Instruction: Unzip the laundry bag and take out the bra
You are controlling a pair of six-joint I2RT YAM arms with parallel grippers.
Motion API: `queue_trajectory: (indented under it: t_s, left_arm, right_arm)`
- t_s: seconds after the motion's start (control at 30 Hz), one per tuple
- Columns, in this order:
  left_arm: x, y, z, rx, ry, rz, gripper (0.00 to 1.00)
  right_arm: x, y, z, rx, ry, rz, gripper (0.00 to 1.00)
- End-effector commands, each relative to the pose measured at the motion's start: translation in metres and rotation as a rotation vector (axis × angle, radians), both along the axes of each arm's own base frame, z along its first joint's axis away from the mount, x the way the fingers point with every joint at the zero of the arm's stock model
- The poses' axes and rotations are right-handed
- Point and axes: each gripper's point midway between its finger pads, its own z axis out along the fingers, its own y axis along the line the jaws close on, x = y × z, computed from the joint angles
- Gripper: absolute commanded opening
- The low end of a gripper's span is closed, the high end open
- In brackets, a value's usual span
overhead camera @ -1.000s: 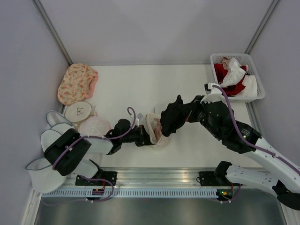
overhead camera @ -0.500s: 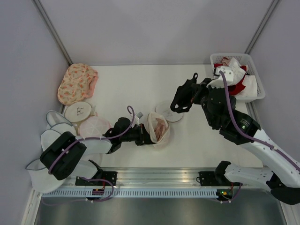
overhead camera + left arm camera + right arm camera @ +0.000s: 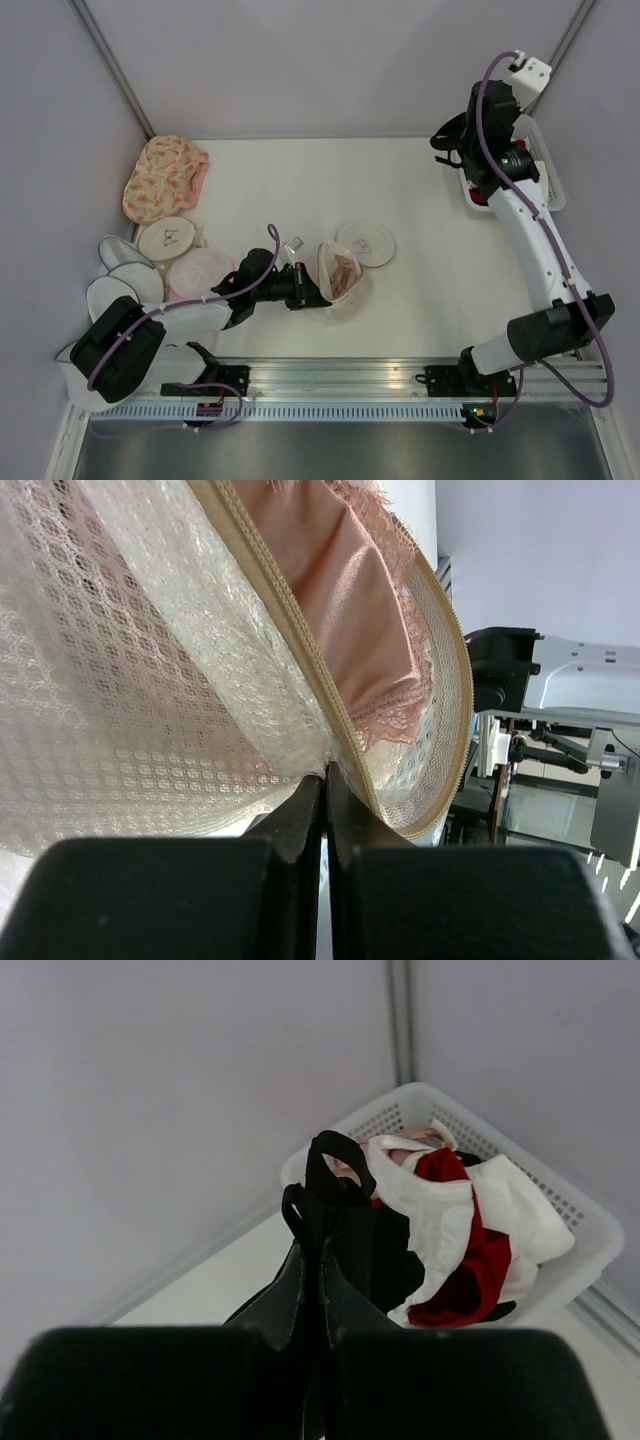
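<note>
So that the laundry bag [image 3: 327, 268] gapes, left gripper [image 3: 325, 790]: clamped on its rim, middle of table [image 3: 260, 190].
Right gripper [image 3: 320, 1265]: closed on black bra [image 3: 350, 1230], above basket [image 3: 585, 1225], likely for dropping.
Bag interior: pink lace [image 3: 350, 610] visible.

Middle of the white tabletop [image 3: 300, 180] lay open

Bare surface stretched from the unzipped cream mesh laundry bag [image 3: 335, 285] to the back wall. A peach floral bag [image 3: 165, 178] and round white mesh pouches [image 3: 200, 270] crowded the left edge, with the left arm [image 3: 255, 280] low beside them. In the far right corner stood the right arm [image 3: 530, 225], a black garment [image 3: 350, 1230] hanging from the right gripper [image 3: 318, 1250] at a white plastic basket [image 3: 585, 1222].
</note>
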Motion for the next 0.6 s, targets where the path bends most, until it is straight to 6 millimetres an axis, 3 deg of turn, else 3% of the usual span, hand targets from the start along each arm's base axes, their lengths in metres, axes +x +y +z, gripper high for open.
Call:
queue_trajectory:
  t_s: [0.0,0.03,0.1,0.13,0.2,0.23,0.27,0.3,0.33,0.37,0.4,0.47,0.5,0.53,0.57]
  left_arm:
    - [0.0,-0.003,0.015,-0.026,-0.057,-0.038,0.02]
    - [-0.002,-0.003,0.013,-0.024,-0.053,-0.043,0.02]
    - [-0.003,-0.002,0.013,-0.023,-0.047,-0.046,0.02]
    - [-0.004,-0.002,0.014,-0.024,-0.046,-0.049,0.02]
    - [-0.005,-0.001,0.016,-0.024,-0.051,-0.049,0.02]
    - [-0.005,-0.001,0.017,-0.023,-0.053,-0.048,0.02]
    - [-0.005,0.0,0.019,-0.019,-0.06,-0.048,0.02]
    - [-0.005,0.001,0.019,-0.014,-0.064,-0.045,0.02]
    - [-0.004,0.002,0.019,-0.008,-0.07,-0.035,0.02]
    - [-0.004,0.004,0.019,-0.001,-0.072,-0.033,0.02]
    - [-0.003,0.004,0.021,0.0,-0.076,-0.026,0.02]
    - [-0.003,0.006,0.021,0.002,-0.076,-0.019,0.02]
    - [-0.003,0.006,0.023,0.0,-0.079,-0.017,0.02]
    - [-0.003,0.007,0.022,0.002,-0.078,-0.014,0.02]
    - [-0.003,0.007,0.023,0.001,-0.077,-0.011,0.02]
  right_arm:
    - [0.026,-0.047,0.008,0.046,-0.042,-0.121,0.0]
    - [0.041,-0.056,-0.011,0.056,-0.007,-0.156,0.0]
    - [0.051,-0.089,-0.013,0.081,-0.015,-0.222,0.0]
    - [0.064,-0.103,-0.034,0.095,0.024,-0.244,0.0]
    - [0.083,-0.129,-0.057,0.108,0.075,-0.286,0.0]
    - [0.09,-0.141,-0.065,0.12,0.09,-0.294,0.0]
    - [0.099,-0.146,-0.06,0.129,0.079,-0.288,0.0]
    - [0.114,-0.15,-0.098,0.138,0.168,-0.282,0.0]
    - [0.119,-0.162,-0.11,0.148,0.197,-0.292,0.0]
    - [0.127,-0.167,-0.108,0.157,0.19,-0.287,0.0]
    - [0.134,-0.172,-0.144,0.157,0.275,-0.298,0.0]
    - [0.145,-0.176,-0.163,0.165,0.31,-0.277,0.0]
    - [0.151,-0.178,-0.191,0.169,0.364,-0.274,0.0]
    - [0.153,-0.18,-0.203,0.179,0.387,-0.268,0.0]
    - [0.159,-0.175,-0.228,0.195,0.439,-0.238,0.0]
